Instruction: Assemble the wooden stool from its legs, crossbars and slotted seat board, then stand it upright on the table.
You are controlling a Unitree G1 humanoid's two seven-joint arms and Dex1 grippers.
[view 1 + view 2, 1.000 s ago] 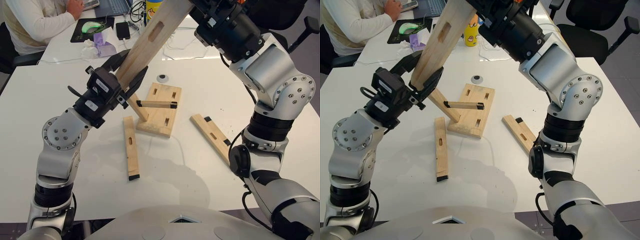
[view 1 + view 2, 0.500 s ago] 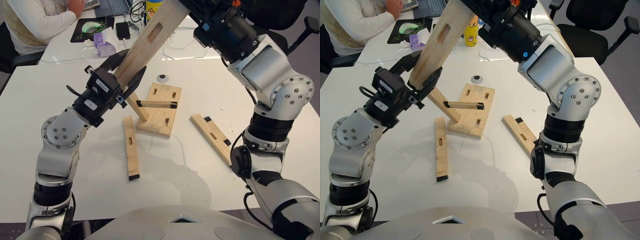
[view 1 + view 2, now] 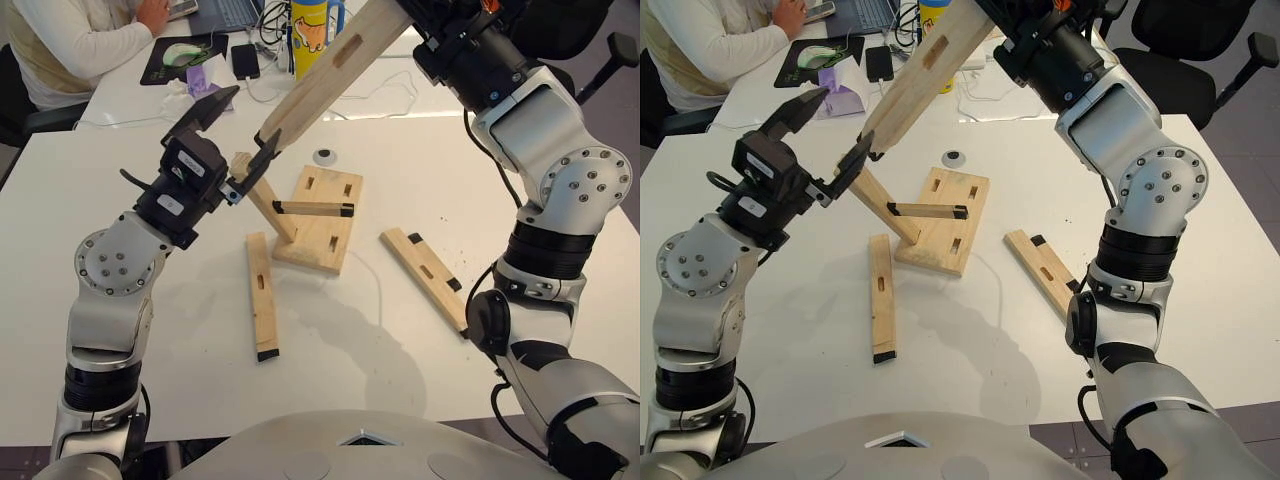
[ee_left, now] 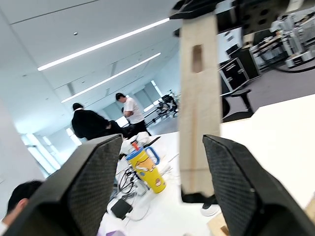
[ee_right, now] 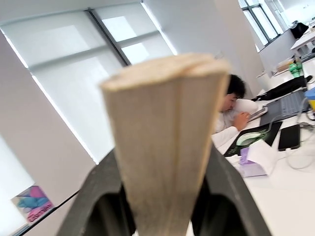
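**Table** (image 3: 60,220). White top that carries all the loose parts.

**Seat board** (image 3: 335,240). A flat oblong of pale wood with four slots, lying near the middle of the table. It looks rigid and light. It is probably best pressed flat or pinched at an edge, keeping the pads off the slots.

**Held leg** (image 3: 320,85). A long slotted plank, up in the air and slanting over the table's far side. Its upper end is pinched in the right gripper (image 5: 162,162). Its lower end hangs just past the right finger of the open left gripper (image 3: 240,125), and I cannot tell whether it touches that finger. It is likely stiff, dry and not slippery. Held at one end it levers hard on the grip, so a second hold on the broad faces below the slot should steady it.

**Loose legs**. One (image 3: 262,295) lies just beside the board's near-left edge. The other (image 3: 425,275) lies to the board's right, apart from it. Both lie flat with their slots up, and each would balance best gripped mid-length across the narrow sides.

**Tilted leg** (image 3: 262,195). It leans up from the board's left side. I cannot tell whether it sits in a slot.

**Crossbar** (image 3: 315,209). A thin stick with a black tip, running from the tilted leg out over the board. It is the part most likely to bind or snap if twisted.

**Small disc** (image 3: 324,156). Lies on the table beyond the board.
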